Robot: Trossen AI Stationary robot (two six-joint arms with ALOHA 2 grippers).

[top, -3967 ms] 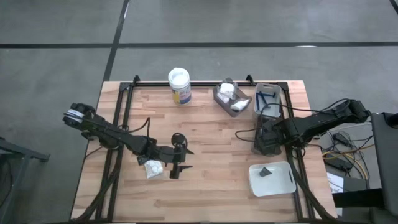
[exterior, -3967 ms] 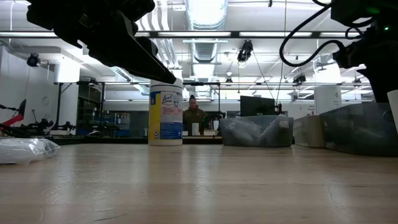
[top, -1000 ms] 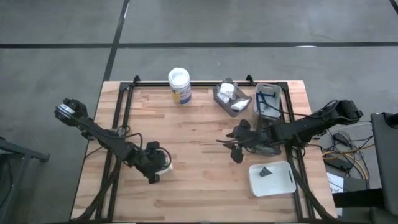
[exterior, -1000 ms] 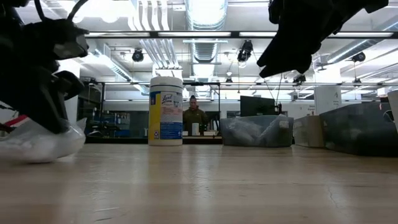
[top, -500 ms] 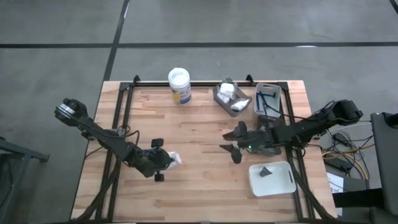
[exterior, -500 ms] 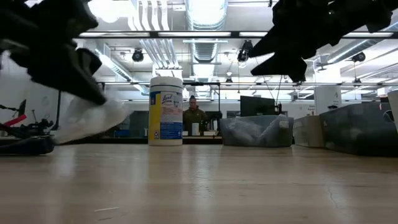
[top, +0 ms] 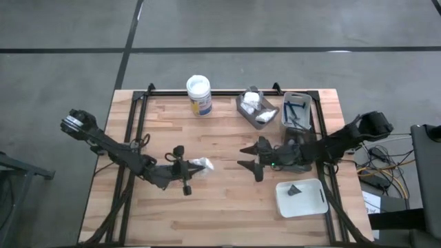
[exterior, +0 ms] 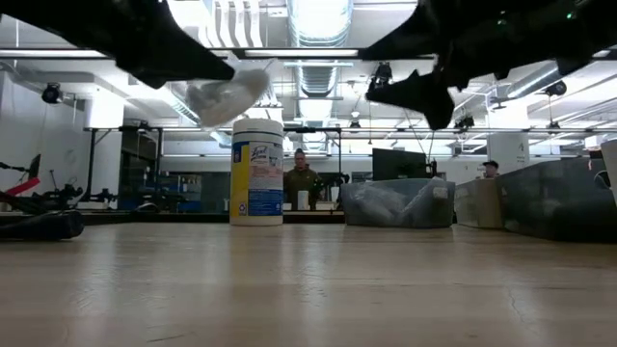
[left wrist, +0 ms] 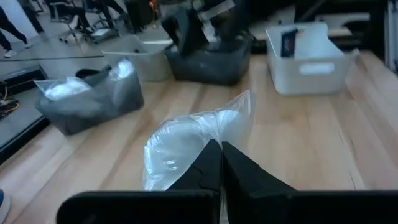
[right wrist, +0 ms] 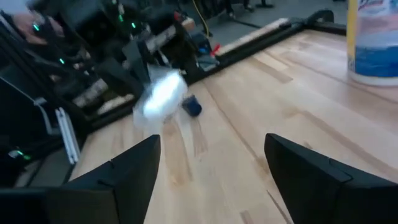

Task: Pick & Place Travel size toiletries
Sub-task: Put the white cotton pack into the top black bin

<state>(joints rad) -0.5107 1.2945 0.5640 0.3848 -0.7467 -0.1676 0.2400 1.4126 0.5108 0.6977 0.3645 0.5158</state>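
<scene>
A white puffy packet (top: 202,164), one of the travel size toiletries, hangs in the air over the table's middle left, with my left gripper (top: 190,167) shut on it. The low view shows the packet (exterior: 228,96) well above the tabletop. My right gripper (top: 242,156) stands open a little to the packet's right, fingers toward it and nothing between them; its wrist view shows the packet (right wrist: 163,93) ahead. A dark item (top: 294,189) lies in the white tray (top: 310,204). My left gripper pinches one end of the packet (left wrist: 200,147) between its two shut fingers (left wrist: 211,163). The fingers come nearly level from the table's left side. The packet sticks out beyond the fingertips toward the right, lifted clear of the table.
A white-lidded jar (top: 198,93) stands at the far edge. Two grey trays (top: 256,110) (top: 296,111) holding more items sit at the far right. The wood below the packet is bare. Bare wood stretches along the near side.
My left gripper has risen from the table with the packet and gone toward the table's right, tipping from pointing down to nearly level. The packet, lying on the wood before, now hangs clear. My right gripper has tipped toward level and risen a little.
</scene>
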